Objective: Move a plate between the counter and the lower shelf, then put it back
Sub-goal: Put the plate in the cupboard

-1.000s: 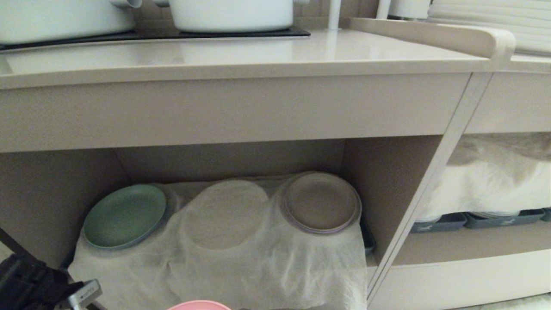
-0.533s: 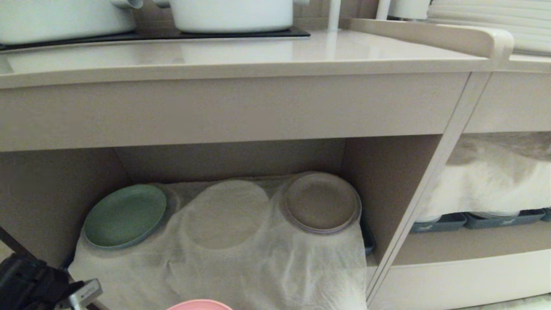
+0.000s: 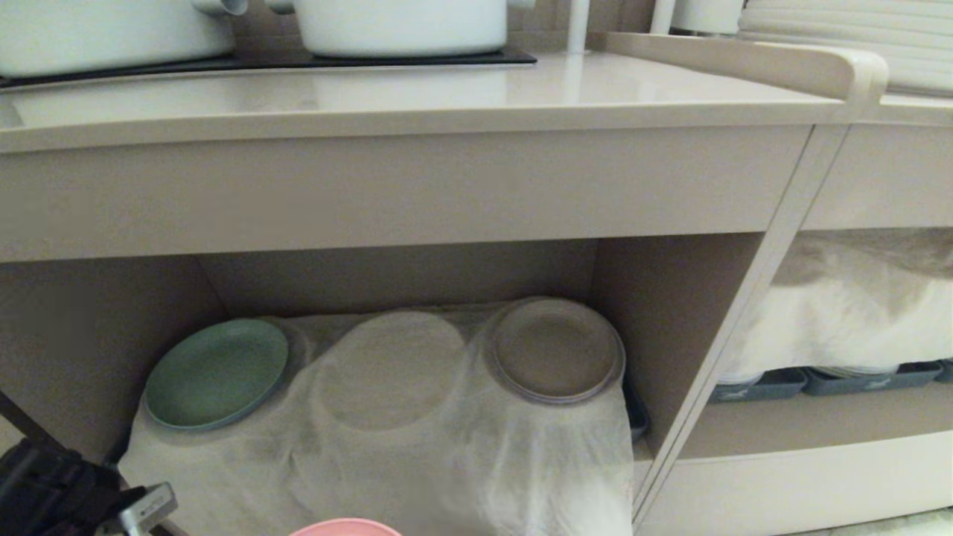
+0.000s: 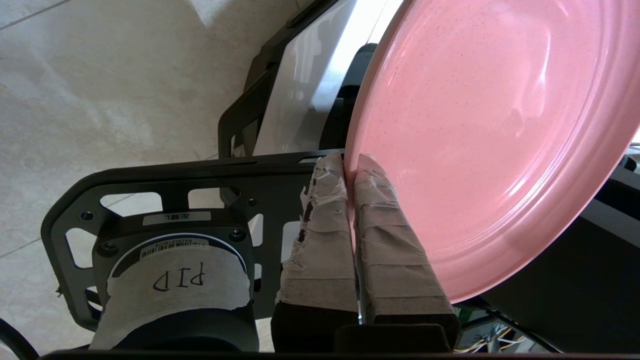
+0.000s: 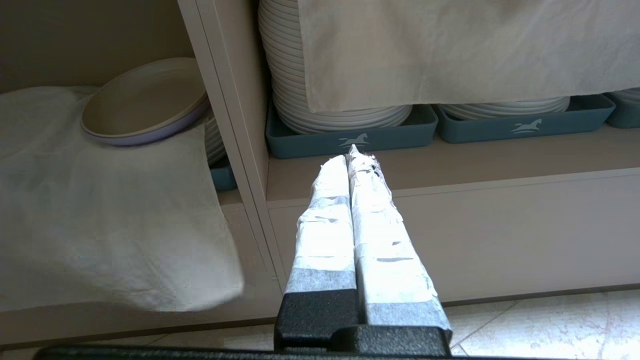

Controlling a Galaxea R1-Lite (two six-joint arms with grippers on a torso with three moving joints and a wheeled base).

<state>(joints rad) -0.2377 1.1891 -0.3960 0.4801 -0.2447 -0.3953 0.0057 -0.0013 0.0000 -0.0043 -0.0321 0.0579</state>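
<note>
My left gripper (image 4: 350, 167) is shut on the rim of the pink plate (image 4: 490, 130), which it holds tilted over the robot's base and the floor. In the head view only the top edge of the plate (image 3: 345, 527) shows at the bottom, in front of the lower shelf (image 3: 97, 335) with its white cloth (image 3: 387, 447). The left arm (image 3: 52, 499) sits low at the left. The counter (image 3: 447, 93) runs above. My right gripper (image 5: 352, 152) is shut and empty, parked in front of the shelf unit to the right.
On the cloth lie a green plate (image 3: 216, 372) and a beige plate (image 3: 557, 350). White pots (image 3: 398, 22) stand on the black hob (image 3: 268, 59). The right compartment holds dark trays (image 5: 350, 135) with stacked white plates (image 5: 285, 75) under a cloth.
</note>
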